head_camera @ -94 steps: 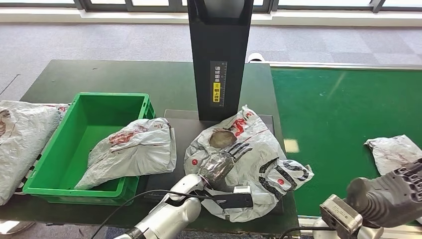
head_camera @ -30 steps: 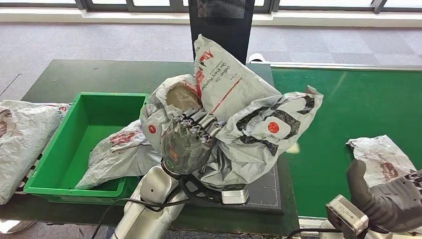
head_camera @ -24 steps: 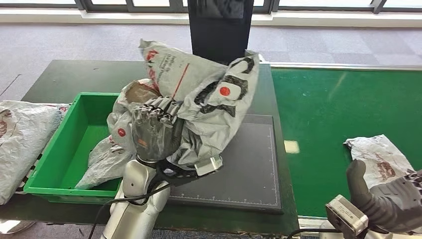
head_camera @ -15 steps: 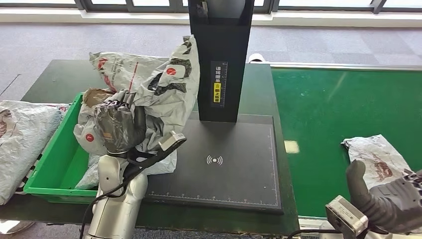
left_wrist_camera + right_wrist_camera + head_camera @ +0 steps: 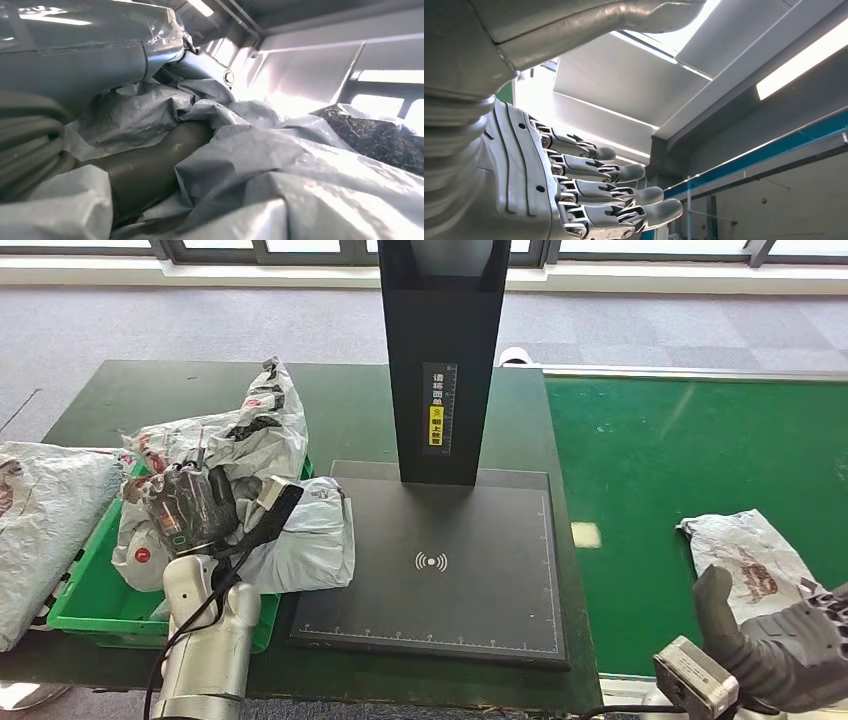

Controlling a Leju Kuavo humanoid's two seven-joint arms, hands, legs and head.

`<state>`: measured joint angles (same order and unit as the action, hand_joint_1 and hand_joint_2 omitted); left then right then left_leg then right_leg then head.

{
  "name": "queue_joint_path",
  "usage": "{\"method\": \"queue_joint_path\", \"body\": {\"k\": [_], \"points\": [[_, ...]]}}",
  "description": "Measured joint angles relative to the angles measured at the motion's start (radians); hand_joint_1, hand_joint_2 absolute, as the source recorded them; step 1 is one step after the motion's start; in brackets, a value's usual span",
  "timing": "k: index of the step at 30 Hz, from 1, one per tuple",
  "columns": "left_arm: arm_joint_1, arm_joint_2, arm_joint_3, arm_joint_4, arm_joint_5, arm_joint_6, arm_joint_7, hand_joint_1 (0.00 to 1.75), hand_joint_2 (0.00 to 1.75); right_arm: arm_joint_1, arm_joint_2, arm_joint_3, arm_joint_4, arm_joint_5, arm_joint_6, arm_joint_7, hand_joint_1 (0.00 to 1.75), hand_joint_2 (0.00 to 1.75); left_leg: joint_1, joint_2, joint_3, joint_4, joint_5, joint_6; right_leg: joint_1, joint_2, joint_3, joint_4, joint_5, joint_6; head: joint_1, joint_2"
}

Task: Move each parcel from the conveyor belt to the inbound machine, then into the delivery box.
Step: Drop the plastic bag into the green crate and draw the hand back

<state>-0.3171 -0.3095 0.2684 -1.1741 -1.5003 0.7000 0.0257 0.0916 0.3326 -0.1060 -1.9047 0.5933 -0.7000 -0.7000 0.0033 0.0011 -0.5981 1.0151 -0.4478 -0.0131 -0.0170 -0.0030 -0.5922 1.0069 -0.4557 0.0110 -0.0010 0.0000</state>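
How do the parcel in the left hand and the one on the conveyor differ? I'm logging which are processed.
The held parcel is gripped by the left hand over the green bin; the belt parcel lies on the conveyor belt, untouched, beside the empty right hand. The held one is crumpled and bunched upward; the belt one lies flatter. Both are grey plastic mailers with red print.

The grey parcel (image 5: 225, 445) wraps over the left hand (image 5: 190, 508), so its fingers barely show, and it covers most of the green delivery box (image 5: 85, 595). The right hand (image 5: 775, 645) is cut by the head view's right edge. Another parcel (image 5: 40, 530) runs off the left edge. The left wrist view shows crumpled film and part of the hand.
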Motion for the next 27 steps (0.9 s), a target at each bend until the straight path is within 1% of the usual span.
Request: {"method": "queue_joint_path", "body": {"k": [1, 2, 14, 24, 27], "points": [[-0.002, 0.001, 0.009, 0.014, -0.002, 0.000, 0.006, 0.18, 1.75, 0.002, 0.000, 0.000, 0.000, -0.002, 0.000, 0.000, 0.00, 1.75, 0.000, 0.000, 0.000, 0.000, 0.000, 0.000, 0.000, 0.000, 0.000, 0.000, 0.000, 0.000, 0.000, 0.000], [-0.003, 0.001, 0.016, 0.024, -0.003, 0.000, 0.011, 0.00, 1.75, 0.004, 0.000, 0.000, 0.000, -0.003, 0.000, 0.000, 0.00, 1.75, 0.000, 0.000, 0.000, 0.000, 0.000, 0.000, 0.000, 0.000, 0.000, 0.000, 0.000, 0.000, 0.000, 0.000], [-0.003, 0.003, 0.052, 0.060, -0.014, 0.000, 0.049, 0.00, 1.75, 0.022, 0.001, 0.000, 0.000, -0.010, 0.000, 0.000, 0.00, 1.75, 0.000, 0.000, 0.000, 0.000, 0.000, 0.000, 0.000, 0.000, 0.000, 0.000, 0.000, 0.000, 0.000, 0.000], [0.022, 0.002, 0.067, 0.003, 0.036, 0.000, 0.046, 0.00, 1.75, 0.032, 0.003, 0.001, 0.002, -0.010, 0.000, 0.000, 0.00, 1.75, 0.000, 0.000, 0.000, 0.000, 0.000, 0.000, 0.000, 0.000, 0.000, 0.000, 0.000, 0.000, 0.000, 0.000], [0.024, 0.002, 0.069, -0.004, 0.036, 0.000, 0.046, 0.00, 0.44, 0.032, 0.003, 0.001, 0.002, -0.010, 0.000, 0.000, 0.00, 1.75, 0.000, 0.000, 0.000, 0.000, 0.000, 0.000, 0.000, 0.000, 0.000, 0.000, 0.000, 0.000, 0.000, 0.000]]}}
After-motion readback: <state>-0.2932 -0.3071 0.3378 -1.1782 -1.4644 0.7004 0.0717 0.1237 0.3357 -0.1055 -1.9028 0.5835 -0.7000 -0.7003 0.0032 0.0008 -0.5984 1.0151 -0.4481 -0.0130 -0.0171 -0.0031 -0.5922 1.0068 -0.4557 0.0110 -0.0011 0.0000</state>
